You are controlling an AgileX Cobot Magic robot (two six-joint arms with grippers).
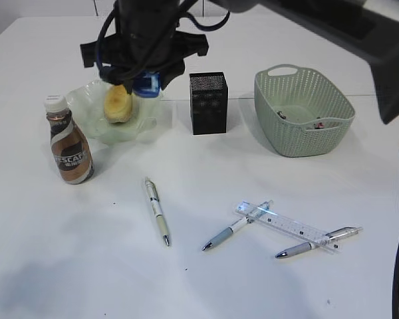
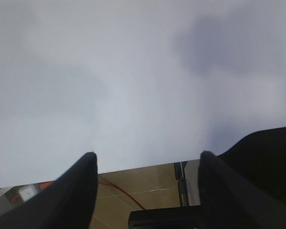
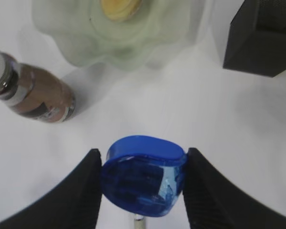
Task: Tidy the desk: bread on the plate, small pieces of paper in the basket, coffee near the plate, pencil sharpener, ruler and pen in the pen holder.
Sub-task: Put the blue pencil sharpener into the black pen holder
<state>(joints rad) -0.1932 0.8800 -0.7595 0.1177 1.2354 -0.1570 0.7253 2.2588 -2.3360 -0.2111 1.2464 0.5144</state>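
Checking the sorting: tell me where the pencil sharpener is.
The blue pencil sharpener is clamped in the right gripper, raised above the desk between the plate and the pen holder.

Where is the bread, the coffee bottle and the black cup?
bread (image 1: 118,104), exterior view, on its golden crust.
coffee bottle (image 1: 70,151), exterior view, on its label.
black cup (image 1: 209,104), exterior view, on its mesh front.
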